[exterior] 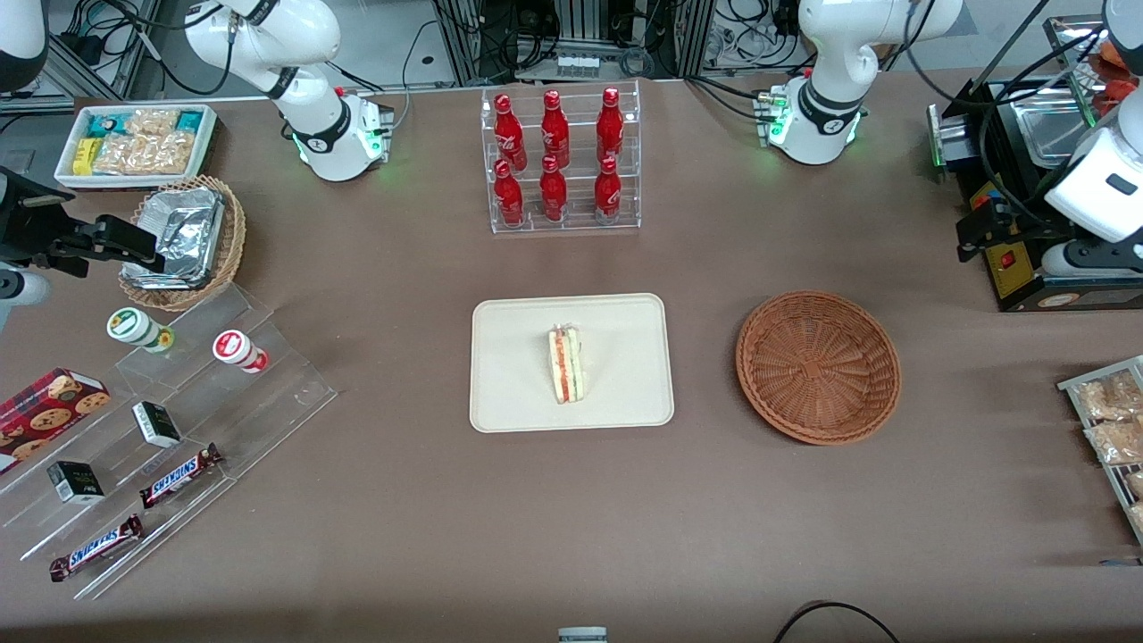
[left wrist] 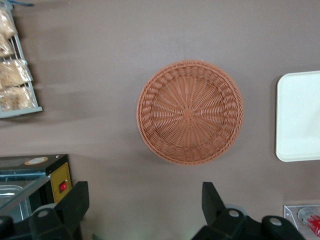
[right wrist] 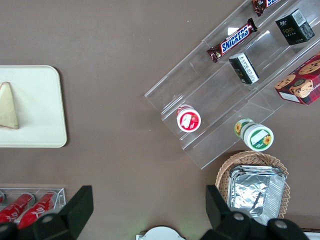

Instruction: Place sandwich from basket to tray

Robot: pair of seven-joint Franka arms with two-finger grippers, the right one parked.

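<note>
The sandwich (exterior: 564, 363) lies on the tray (exterior: 509, 393); the basket (exterior: 818, 366) is bare; the claw (left wrist: 145, 207) hangs released by the black and yellow machine, job apparently done.

You have a clear rack (exterior: 564, 161) of six red bottles (exterior: 554, 134) standing upright on the brown table (exterior: 571, 509). Toward the parked arm's end sits a tan wicker basket (exterior: 192, 246) of silver foil packs (exterior: 179, 234), with a white box of snacks (exterior: 136, 143) farther from the front camera. Nearer lie clear tiered steps (exterior: 170, 429) carrying two Snickers bars (exterior: 179, 476), small dark boxes (exterior: 157, 423) and a cookie box (exterior: 49, 404).
</note>
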